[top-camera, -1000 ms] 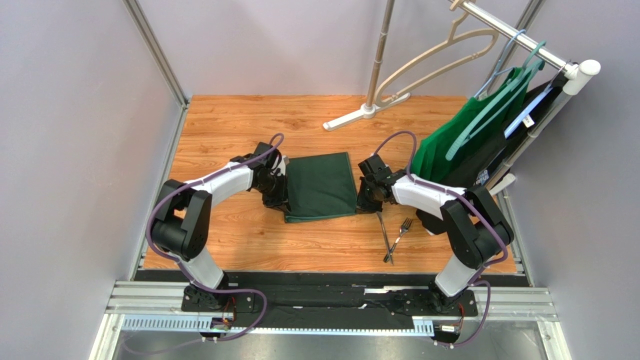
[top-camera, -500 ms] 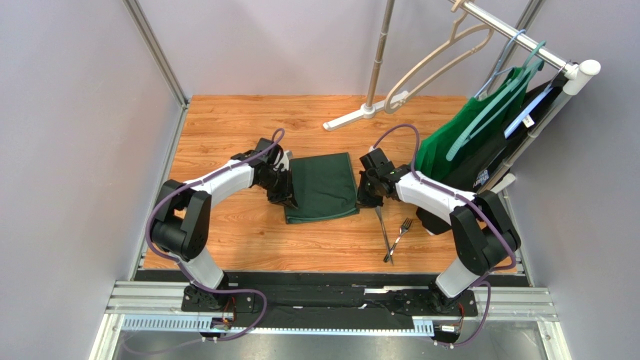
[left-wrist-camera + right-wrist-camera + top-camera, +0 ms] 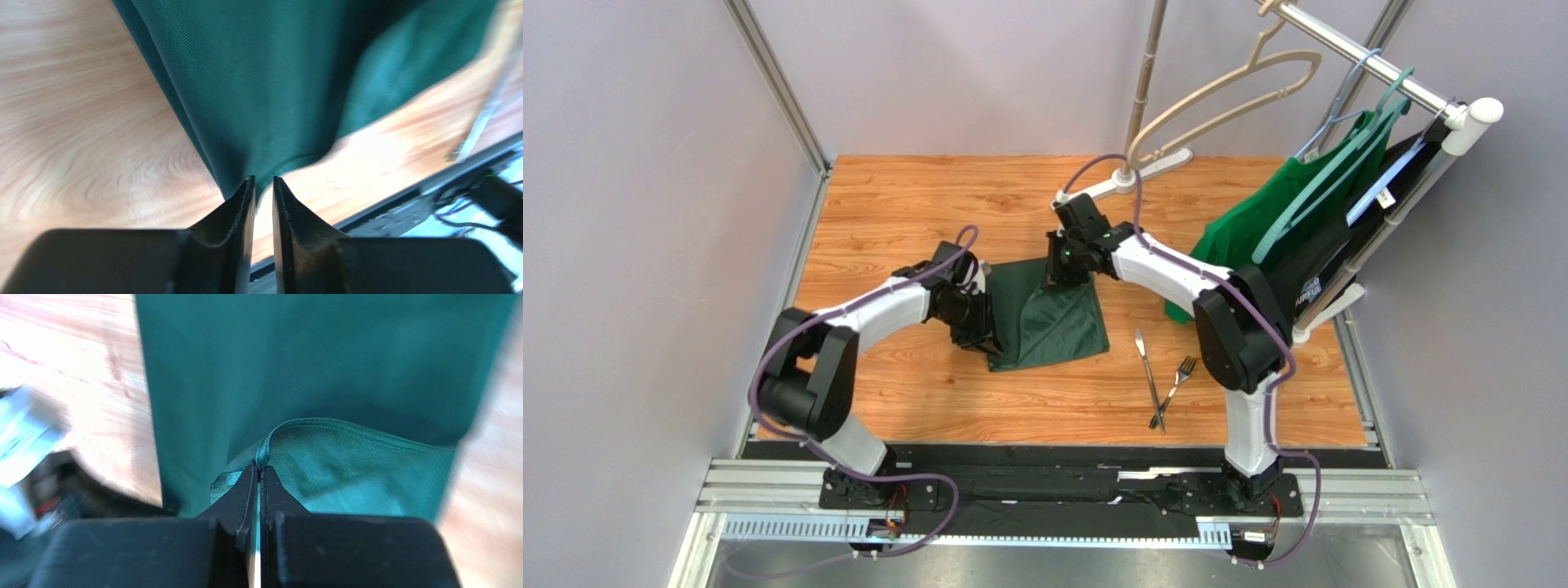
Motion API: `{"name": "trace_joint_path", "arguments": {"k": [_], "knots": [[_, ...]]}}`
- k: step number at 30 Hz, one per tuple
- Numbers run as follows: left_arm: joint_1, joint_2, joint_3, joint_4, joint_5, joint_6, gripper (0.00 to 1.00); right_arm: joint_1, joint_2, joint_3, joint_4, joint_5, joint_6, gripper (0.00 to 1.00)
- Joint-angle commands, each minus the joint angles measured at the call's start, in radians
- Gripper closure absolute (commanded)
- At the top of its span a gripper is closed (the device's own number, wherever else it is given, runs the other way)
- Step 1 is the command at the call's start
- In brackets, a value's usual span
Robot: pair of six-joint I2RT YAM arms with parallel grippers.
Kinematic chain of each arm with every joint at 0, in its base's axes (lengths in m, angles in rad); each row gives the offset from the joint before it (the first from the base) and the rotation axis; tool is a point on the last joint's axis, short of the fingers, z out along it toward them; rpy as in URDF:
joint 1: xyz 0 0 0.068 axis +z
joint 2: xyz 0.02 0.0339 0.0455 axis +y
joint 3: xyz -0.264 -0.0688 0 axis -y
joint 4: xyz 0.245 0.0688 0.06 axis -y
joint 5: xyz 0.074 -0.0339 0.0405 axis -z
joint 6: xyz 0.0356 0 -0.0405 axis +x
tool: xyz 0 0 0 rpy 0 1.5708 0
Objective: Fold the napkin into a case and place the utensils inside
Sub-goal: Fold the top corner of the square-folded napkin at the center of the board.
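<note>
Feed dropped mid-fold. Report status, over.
Right gripper shut on napkin hem, far edge. Left gripper barely open at napkin's left edge. Utensils lying clear, right of cloth. Nothing blocking.

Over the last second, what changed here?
The right gripper, shut on a corner of the napkin, swung from its right edge farther back and left, dragging that corner across the cloth. The left gripper stayed at the left edge, jaws slightly apart. The utensils did not move.

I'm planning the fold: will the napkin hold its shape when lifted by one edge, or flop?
Probably floppy: where the right gripper pinches its hem, the napkin arches and curls over itself. Likely light, since one thin pinched edge raises a whole flap. Its matte weave probably won't slip.
</note>
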Motion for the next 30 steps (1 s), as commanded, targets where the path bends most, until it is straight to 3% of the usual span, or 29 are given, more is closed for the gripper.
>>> {"name": "trace_joint_path", "arguments": {"k": [1, 10, 18, 30], "knots": [[0.040, -0.178, 0.010, 0.032, -0.009, -0.078, 0.72, 0.033, 0.105, 0.196, -0.033, -0.072, -0.100, 1.00], [0.083, -0.182, -0.067, 0.075, -0.004, -0.108, 0.84, 0.046, 0.296, 0.412, -0.081, -0.147, -0.138, 1.00], [0.118, -0.235, -0.076, 0.077, -0.044, -0.136, 0.74, 0.048, 0.367, 0.513, -0.078, -0.167, -0.123, 1.00], [0.169, -0.275, -0.116, 0.065, -0.043, -0.125, 0.75, 0.048, 0.448, 0.608, -0.066, -0.182, -0.111, 1.00]]}}
